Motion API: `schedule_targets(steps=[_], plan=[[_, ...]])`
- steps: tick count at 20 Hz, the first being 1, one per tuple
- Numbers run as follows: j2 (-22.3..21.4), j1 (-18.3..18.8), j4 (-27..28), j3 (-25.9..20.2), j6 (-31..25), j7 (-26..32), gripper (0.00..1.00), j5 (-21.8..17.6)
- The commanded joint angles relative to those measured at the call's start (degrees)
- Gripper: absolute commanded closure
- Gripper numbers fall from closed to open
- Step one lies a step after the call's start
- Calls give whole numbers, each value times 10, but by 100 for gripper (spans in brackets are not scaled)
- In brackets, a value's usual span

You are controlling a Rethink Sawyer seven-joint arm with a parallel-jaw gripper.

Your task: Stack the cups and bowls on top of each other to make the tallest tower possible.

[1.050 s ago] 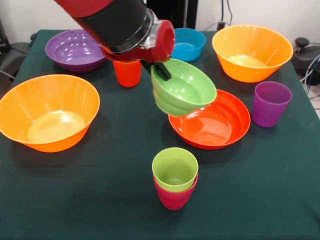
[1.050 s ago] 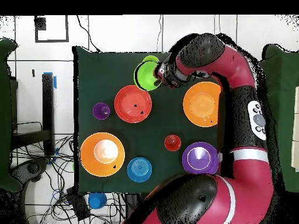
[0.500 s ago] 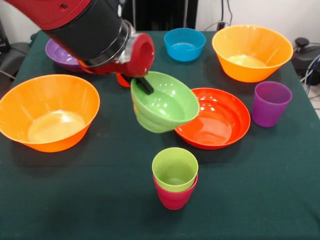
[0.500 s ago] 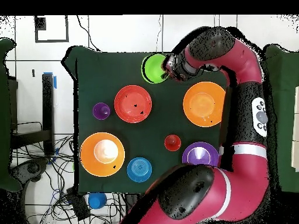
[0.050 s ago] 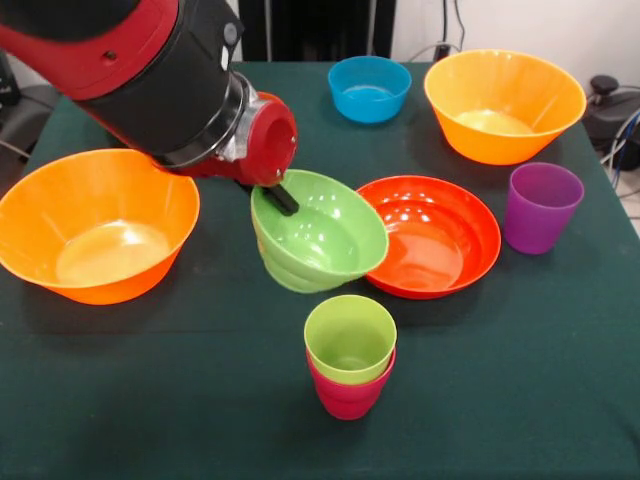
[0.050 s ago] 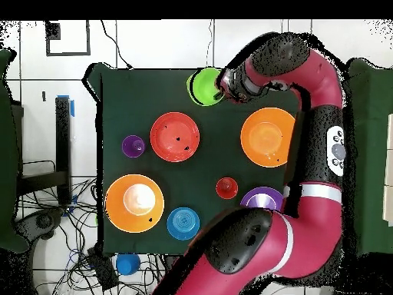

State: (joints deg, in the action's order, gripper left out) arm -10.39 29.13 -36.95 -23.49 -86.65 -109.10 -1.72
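The black gripper (image 5: pixel 283 195) clenched the small lime green plastic bowl's (image 5: pixel 318 235) rim — tilted, above the green-on-crimson cups (image 5: pixel 350 355) near the table's (image 5: pixel 150 400) edge.

Bright, even light from above leaves soft shadows on the green tablecloth (image 5: pixel 180 400) and glare in the glossy bowls.

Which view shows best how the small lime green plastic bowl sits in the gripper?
The front view: the small lime green plastic bowl hangs tilted, a black gripper finger over its rim. Overhead, the bowl is just a green disc beside the arm.
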Motion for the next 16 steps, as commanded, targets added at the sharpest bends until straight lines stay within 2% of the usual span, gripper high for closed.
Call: schedule_targets(steps=[1,5,7,16], plan=[[46,-31,72,-51,-63,70,100,-26],[49,-36,76,-51,-62,58,100,-15],[61,-40,101,-58,-73,55,100,-18],[66,-44,115,-64,-86,47,100,-15]])
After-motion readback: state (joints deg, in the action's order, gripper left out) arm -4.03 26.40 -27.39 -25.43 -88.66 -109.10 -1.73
